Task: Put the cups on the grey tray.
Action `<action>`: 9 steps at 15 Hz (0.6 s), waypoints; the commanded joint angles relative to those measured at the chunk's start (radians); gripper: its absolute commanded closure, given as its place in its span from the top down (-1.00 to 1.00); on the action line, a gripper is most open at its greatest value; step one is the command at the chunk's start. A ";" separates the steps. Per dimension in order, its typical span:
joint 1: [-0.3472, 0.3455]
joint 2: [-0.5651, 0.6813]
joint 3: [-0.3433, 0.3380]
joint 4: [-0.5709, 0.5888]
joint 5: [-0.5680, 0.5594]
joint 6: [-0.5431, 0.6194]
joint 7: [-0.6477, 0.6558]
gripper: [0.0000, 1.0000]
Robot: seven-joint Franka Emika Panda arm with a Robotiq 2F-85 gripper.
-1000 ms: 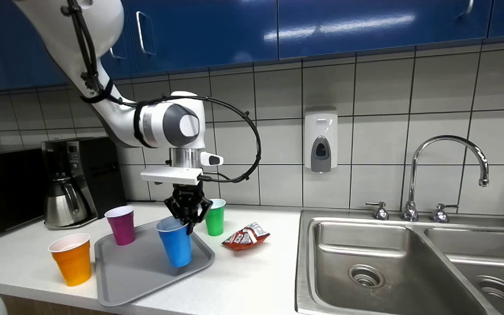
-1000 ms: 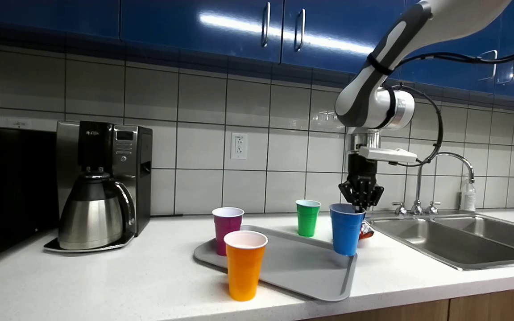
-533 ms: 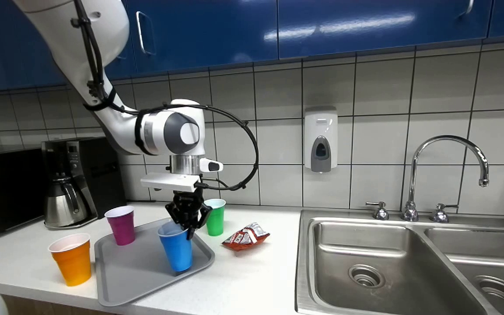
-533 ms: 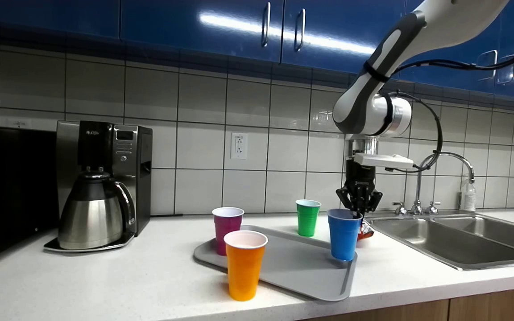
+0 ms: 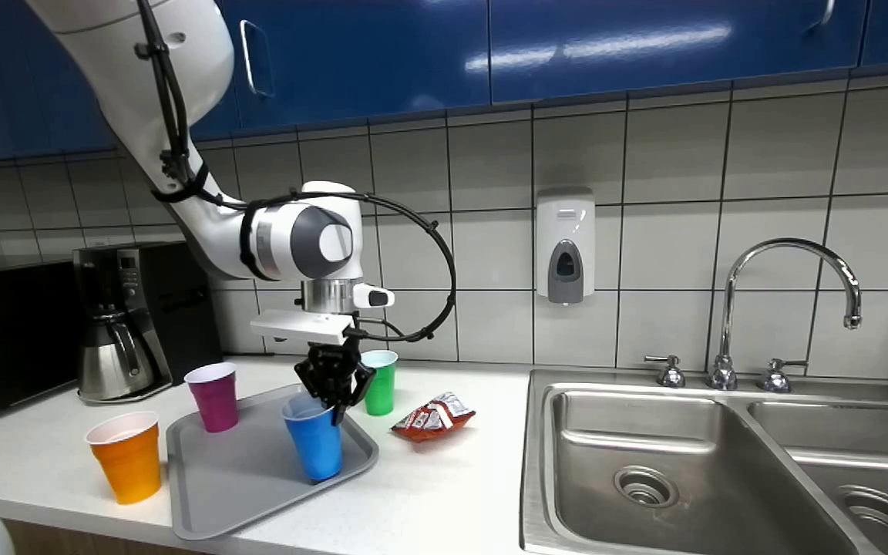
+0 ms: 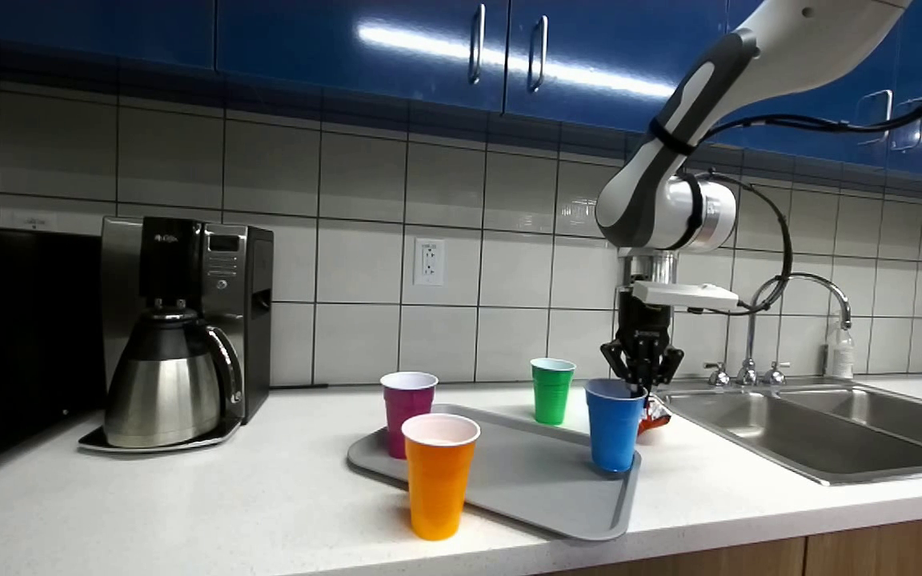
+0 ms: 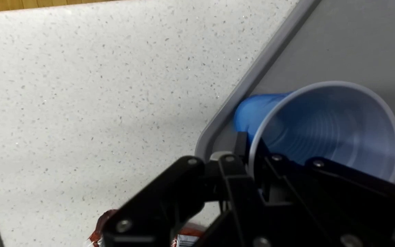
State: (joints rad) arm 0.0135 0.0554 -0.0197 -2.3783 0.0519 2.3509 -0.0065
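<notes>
Pinching the blue cup (image 5: pixel 314 443) by its rim, the tool (image 7: pixel 250 149) holds it over a corner of the grey tray (image 5: pixel 243 470), base contact impossible to tell. A clean set-down likely calls for seating the base flat inside the tray's raised edge, easing the tool apart, then rising straight up so nothing tips.

The wrist view crops the grey tray (image 7: pixel 362 44); there the pincer (image 7: pixel 250 151) covers part of the blue cup (image 7: pixel 324 127).
</notes>
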 commanded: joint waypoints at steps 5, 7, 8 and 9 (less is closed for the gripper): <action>-0.004 0.015 0.010 0.009 0.022 0.036 0.014 -0.97; -0.004 0.018 0.010 0.007 0.022 0.042 0.015 -0.97; -0.004 0.021 0.010 0.006 0.021 0.046 0.017 -0.97; -0.004 0.022 0.010 0.006 0.021 0.048 0.019 -0.97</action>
State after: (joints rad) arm 0.0135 0.0699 -0.0197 -2.3783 0.0553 2.3850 -0.0065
